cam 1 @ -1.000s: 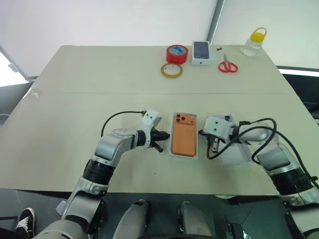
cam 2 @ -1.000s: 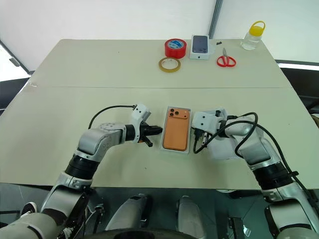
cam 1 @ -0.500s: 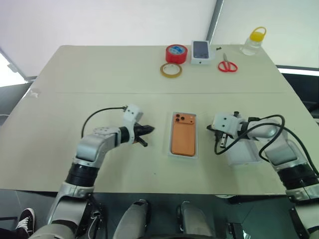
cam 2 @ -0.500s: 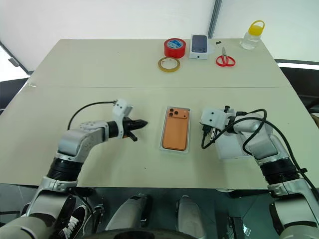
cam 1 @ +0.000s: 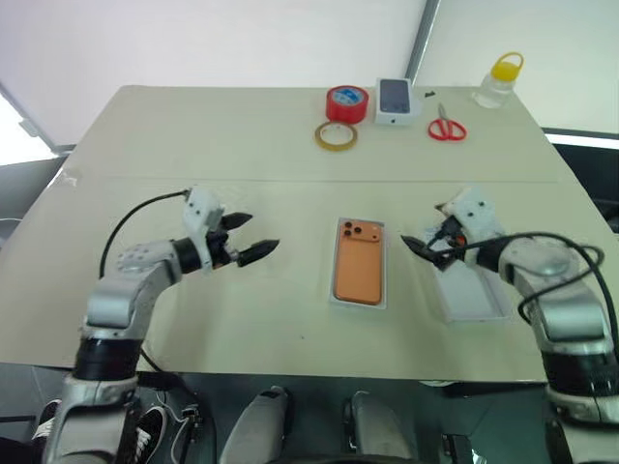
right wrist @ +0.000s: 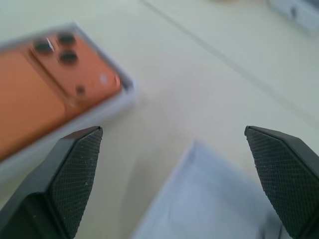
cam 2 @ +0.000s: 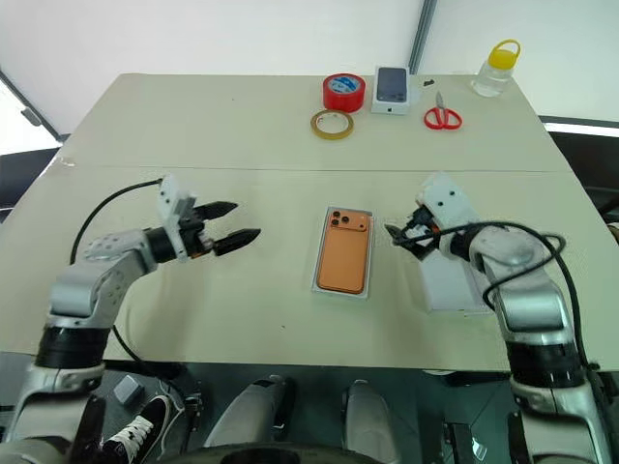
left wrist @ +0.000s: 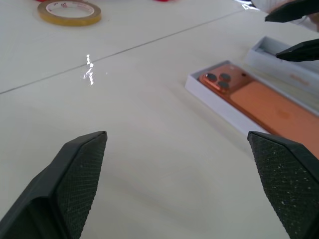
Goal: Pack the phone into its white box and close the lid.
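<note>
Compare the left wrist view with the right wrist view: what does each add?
Left wrist only: the yellow tape roll and the right gripper, jaws open, above the box lid. Right wrist only: a white box's corner at the far edge. Both: the orange phone lying camera side up in the white box, and the table.

No legible text, brand, number or sign anywhere. Faint tan mark on the lid (left wrist: 299,79) beside the white box (left wrist: 212,94) — too small to read. Small printed box (cam 1: 395,101) far across the table — picture only, no readable lettering.
</note>
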`<act>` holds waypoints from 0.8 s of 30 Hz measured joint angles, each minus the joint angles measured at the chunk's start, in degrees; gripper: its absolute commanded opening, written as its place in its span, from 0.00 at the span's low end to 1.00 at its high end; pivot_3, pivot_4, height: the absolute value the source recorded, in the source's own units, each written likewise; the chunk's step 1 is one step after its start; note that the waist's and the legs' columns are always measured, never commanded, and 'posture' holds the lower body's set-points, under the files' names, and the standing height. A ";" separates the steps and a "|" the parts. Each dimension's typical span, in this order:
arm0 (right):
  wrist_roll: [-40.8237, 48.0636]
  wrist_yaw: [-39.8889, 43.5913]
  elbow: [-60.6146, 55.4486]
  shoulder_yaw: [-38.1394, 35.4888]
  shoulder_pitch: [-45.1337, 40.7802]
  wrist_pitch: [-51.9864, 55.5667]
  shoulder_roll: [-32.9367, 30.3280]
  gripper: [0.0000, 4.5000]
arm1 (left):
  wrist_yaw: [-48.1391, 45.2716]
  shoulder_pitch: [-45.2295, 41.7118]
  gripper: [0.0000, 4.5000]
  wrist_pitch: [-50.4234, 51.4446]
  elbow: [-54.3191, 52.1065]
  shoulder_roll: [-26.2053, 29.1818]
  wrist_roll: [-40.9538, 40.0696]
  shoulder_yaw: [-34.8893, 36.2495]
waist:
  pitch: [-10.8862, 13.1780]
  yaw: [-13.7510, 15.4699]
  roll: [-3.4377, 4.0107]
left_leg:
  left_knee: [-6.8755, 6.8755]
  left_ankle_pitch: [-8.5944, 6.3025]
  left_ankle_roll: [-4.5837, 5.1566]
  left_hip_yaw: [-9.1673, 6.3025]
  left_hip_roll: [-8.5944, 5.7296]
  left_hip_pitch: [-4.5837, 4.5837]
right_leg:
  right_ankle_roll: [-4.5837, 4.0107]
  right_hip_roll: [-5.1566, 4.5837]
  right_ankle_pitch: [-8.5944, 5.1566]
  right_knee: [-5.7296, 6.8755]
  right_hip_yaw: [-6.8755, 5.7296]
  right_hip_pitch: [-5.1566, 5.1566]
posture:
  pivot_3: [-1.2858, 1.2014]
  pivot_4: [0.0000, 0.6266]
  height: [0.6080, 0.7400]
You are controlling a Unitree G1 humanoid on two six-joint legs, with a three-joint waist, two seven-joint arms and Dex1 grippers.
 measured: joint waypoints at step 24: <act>12.98 -11.60 -16.20 -0.68 -7.96 50.76 -0.14 1.00 | -9.74 6.13 1.00 -25.58 0.15 3.63 2.43 -0.14 | 0.11 0.00 0.18 | -0.01 -0.10 0.18 0.00 0.00 -0.02 | -0.04 -0.05 0.01 -0.11 -0.08 0.04 | 0.52 0.24 1.00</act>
